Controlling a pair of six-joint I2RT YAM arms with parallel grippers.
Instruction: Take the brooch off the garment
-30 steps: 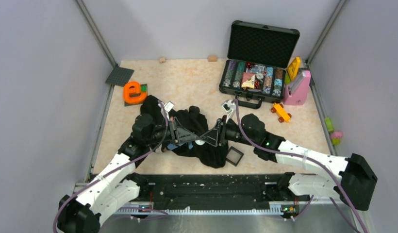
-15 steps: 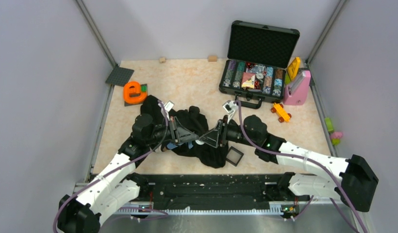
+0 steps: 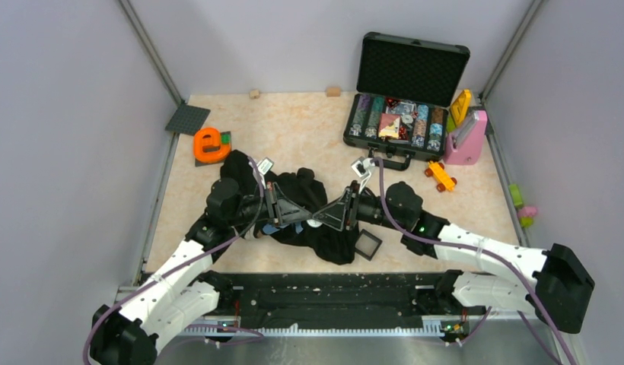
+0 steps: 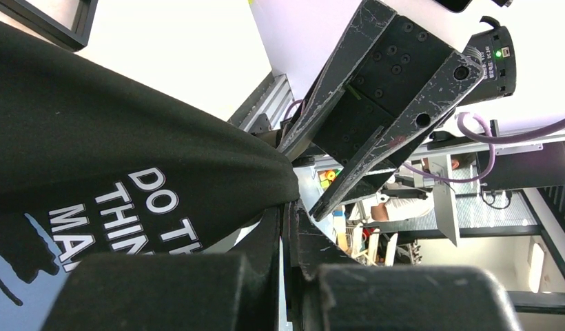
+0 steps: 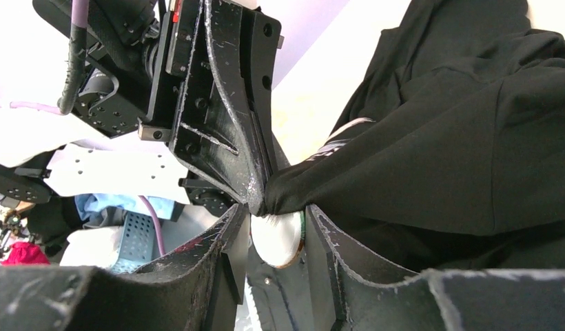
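The garment (image 3: 333, 242) is a black cloth top lying crumpled in the middle of the table. My left gripper (image 3: 300, 217) is shut on a fold of it, beside the white lettering (image 4: 138, 200). In the left wrist view the pinch (image 4: 290, 207) sits at the fold's tip. The brooch (image 5: 278, 238) is a small round disc with a pale back and a green rim, hanging from that same fold tip. My right gripper (image 5: 278, 215) is part open around it, one finger on each side. From above, the two grippers meet tip to tip at the brooch (image 3: 314, 223).
A square black frame (image 3: 367, 244) lies beside the garment's right edge, under my right arm. An open chip case (image 3: 400, 114) stands at the back right, with a pink box (image 3: 467, 138) and an orange toy car (image 3: 440, 176) near it. An orange object (image 3: 210, 144) and a dark plate (image 3: 188, 119) sit back left.
My right wrist has shifted slightly to the right while its fingers stay at the brooch. The left arm and the pinched fold have not moved.
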